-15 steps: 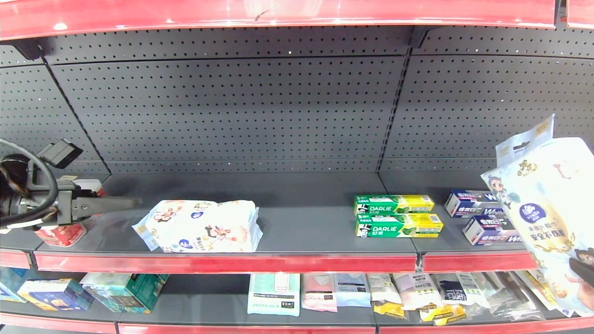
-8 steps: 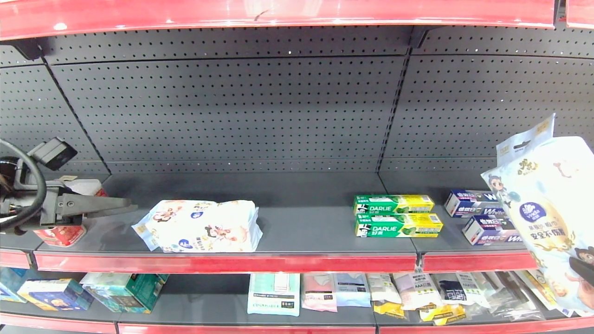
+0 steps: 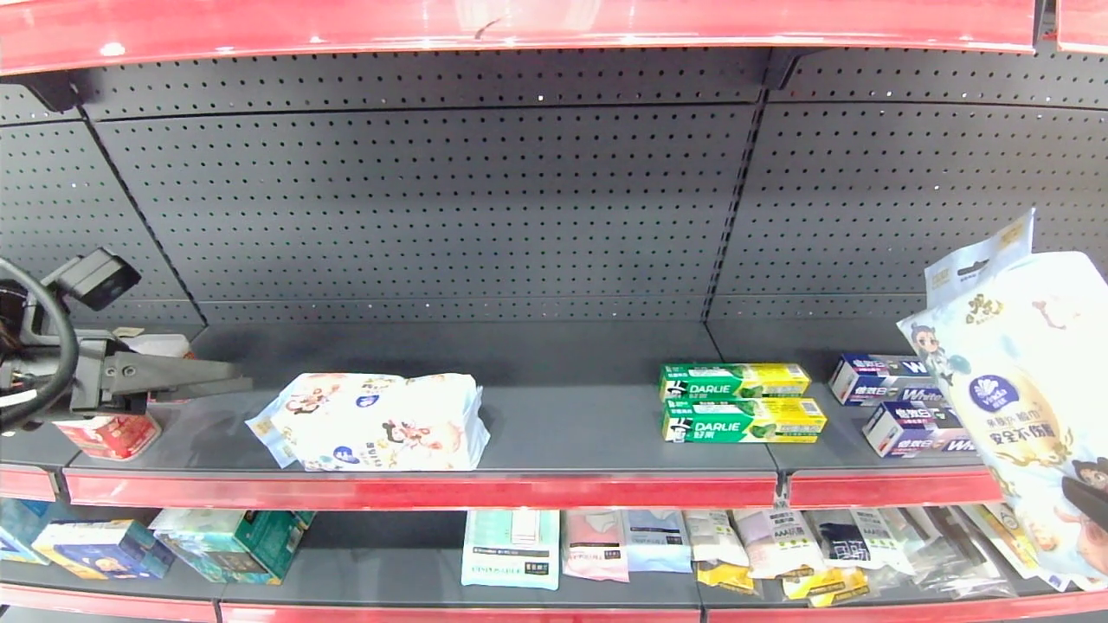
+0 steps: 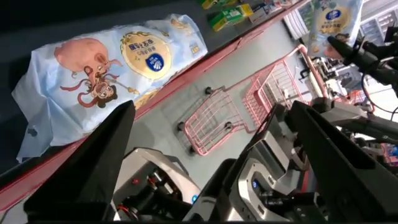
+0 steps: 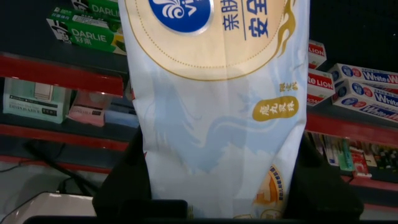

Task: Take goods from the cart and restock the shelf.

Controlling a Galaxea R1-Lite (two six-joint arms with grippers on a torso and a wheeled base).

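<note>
So the right gripper (image 3: 1092, 500) is clamped on a tall white tissue pack (image 3: 1021, 407) with cartoon figures on it, holding it upright at the far right, in front of the right end of the shelf (image 3: 563, 415). From the right wrist view you can see the dark fingers (image 5: 124, 180) pressed in on both sides of the tissue pack (image 5: 217, 93), near its lower part. The left gripper (image 3: 229, 378) sits over the left end of the middle shelf and points right. Its jaws are spread wide with nothing between them, which is clear from the left wrist view, where the left gripper (image 4: 211, 112) frames the pink wire cart (image 4: 249, 112) standing on the floor below. Just right of its tips, not touching, a second pack (image 3: 376, 421) of the same sort lies flat on its side close to the shelf's red front edge — the second pack (image 4: 106, 68) has a slightly crumpled end facing the left. A red tub (image 3: 108, 433) stands on the shelf under that arm. Further right are two green toothpaste boxes (image 3: 740, 402), one behind the other, and beside them two blue toothpaste boxes (image 3: 900, 402) — partly hidden by the held pack. The shelf below carries flat packets (image 3: 606, 541) in a row and some boxes (image 3: 173, 541) on the left.
</note>
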